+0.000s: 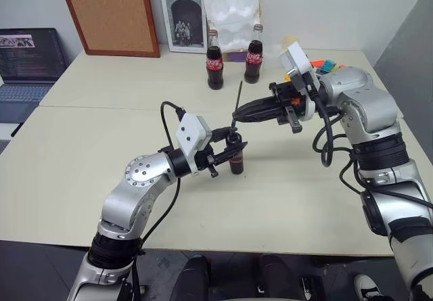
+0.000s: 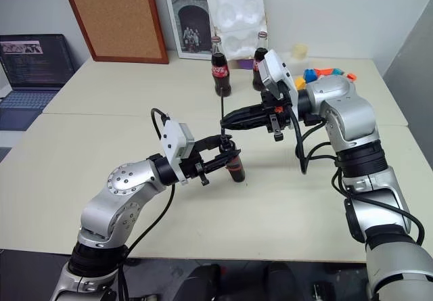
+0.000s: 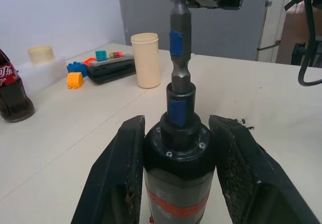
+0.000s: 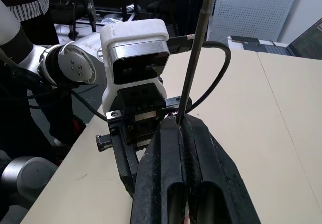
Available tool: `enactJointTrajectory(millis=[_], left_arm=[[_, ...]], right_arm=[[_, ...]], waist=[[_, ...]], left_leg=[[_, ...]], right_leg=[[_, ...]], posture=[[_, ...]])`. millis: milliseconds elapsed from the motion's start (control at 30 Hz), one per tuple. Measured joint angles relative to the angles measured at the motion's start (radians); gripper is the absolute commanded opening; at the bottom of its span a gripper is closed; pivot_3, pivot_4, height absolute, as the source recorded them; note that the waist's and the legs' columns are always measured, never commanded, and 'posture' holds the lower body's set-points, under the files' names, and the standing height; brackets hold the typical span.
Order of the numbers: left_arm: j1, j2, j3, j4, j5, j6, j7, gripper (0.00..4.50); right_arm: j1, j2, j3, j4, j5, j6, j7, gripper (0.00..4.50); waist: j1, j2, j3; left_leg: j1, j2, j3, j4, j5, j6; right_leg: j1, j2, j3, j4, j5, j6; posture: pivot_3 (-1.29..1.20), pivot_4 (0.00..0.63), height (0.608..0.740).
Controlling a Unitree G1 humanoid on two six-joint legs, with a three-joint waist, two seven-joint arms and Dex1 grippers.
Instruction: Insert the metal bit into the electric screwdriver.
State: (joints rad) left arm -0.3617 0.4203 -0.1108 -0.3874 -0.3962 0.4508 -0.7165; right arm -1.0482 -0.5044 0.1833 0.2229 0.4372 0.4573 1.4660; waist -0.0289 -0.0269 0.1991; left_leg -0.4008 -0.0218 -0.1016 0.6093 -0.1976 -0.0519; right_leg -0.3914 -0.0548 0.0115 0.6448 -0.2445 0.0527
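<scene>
Centrally over the wide cream table (image 1: pixel 101 179), with bare surface all around, the left gripper (image 1: pixel 226 153) pinches the electric screwdriver (image 1: pixel 235 157) upright. Its base looks to rest on the table. The right gripper (image 1: pixel 238 116), fingers pressed together, pinches the metal bit (image 1: pixel 238 98), whose lower end sits in the screwdriver's collar. Well behind stand two cola bottles (image 1: pixel 214 61). A cream cup (image 3: pixel 146 60) and coloured blocks (image 3: pixel 74 79) lie toward the far right edge.

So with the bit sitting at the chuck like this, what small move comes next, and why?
Probably press the metal bit straight down. Its hex end already sits in the collar of the electric screwdriver, which the left hand clamps upright, and the right hand pinches the bit above.
</scene>
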Motion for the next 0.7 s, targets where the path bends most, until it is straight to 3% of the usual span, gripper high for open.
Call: enactJointTrajectory(millis=[700], left_arm=[[0.0,0.001,0.002,0.001,0.002,0.0,0.0,1.69]], right_arm=[[-0.007,0.013,0.01,0.013,-0.022,-0.037,0.007,0.08]], waist=[[0.0,0.0,0.0]], left_leg=[[0.0,0.0,0.0,0.0,0.0,0.0]], right_leg=[[0.0,0.0,0.0,0.0,0.0,0.0]], posture=[[0.0,0.15,0.74]])
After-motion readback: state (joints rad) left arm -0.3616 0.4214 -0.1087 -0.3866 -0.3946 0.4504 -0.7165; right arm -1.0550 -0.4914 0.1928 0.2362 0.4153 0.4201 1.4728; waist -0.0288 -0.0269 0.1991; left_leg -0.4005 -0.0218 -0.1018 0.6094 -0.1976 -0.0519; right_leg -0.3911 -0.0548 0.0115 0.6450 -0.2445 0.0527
